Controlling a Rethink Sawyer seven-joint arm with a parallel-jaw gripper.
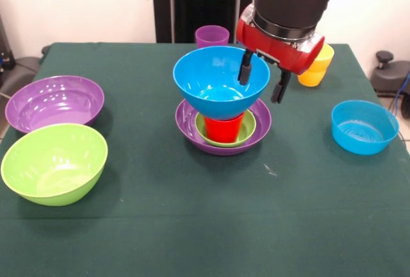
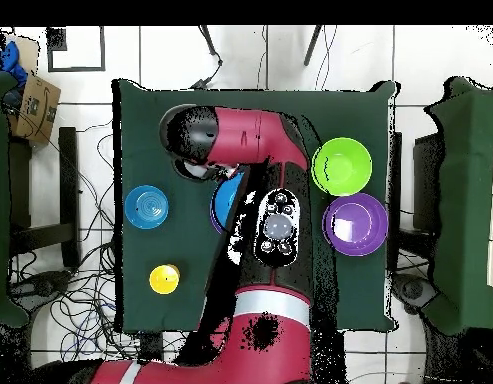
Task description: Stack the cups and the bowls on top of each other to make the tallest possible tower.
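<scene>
The tower stands mid-table in the front view: a large purple bowl (image 1: 223, 137) at the base, a small green bowl (image 1: 248, 127) in it, a red cup (image 1: 223, 127) in that, and a large blue bowl (image 1: 221, 82) on top. My gripper (image 1: 262, 78) is open. Its fingers straddle the blue bowl's right rim, one inside and one outside. In the overhead view the arm covers the tower, and only a part of the blue bowl (image 2: 224, 203) shows.
On the green table (image 1: 192, 226) are a large purple bowl (image 1: 55, 102) (image 2: 355, 224) and a lime green bowl (image 1: 54, 163) (image 2: 342, 166) at the left. A small blue bowl (image 1: 364, 126) (image 2: 148, 207) is at the right. A purple cup (image 1: 212, 35) and a yellow cup (image 1: 316, 67) (image 2: 164, 279) are behind.
</scene>
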